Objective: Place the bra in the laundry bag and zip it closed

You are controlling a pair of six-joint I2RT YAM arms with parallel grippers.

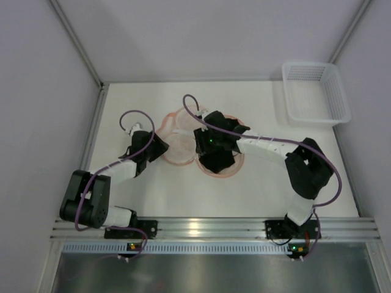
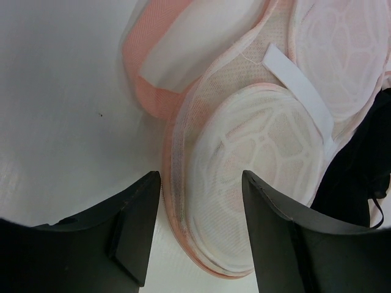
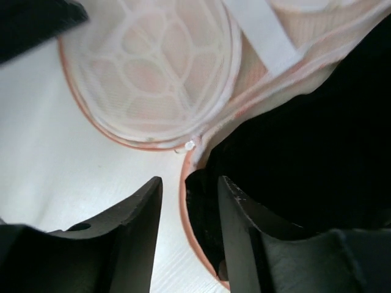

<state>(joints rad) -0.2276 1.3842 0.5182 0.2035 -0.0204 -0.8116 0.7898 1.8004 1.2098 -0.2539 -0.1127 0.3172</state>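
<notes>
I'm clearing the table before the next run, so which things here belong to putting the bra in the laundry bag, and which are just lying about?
For the job:
laundry bag, lying open
black bra, resting on one open half

Just lying about:
white mesh basket, far right corner

The white counter carries two things. The bag lies opened out near the middle, a little toward the far edge. Its pale round halves face up and its pink rim rests on the surface. A white mesh basket sits in the far right corner, well apart from the bag.
</notes>
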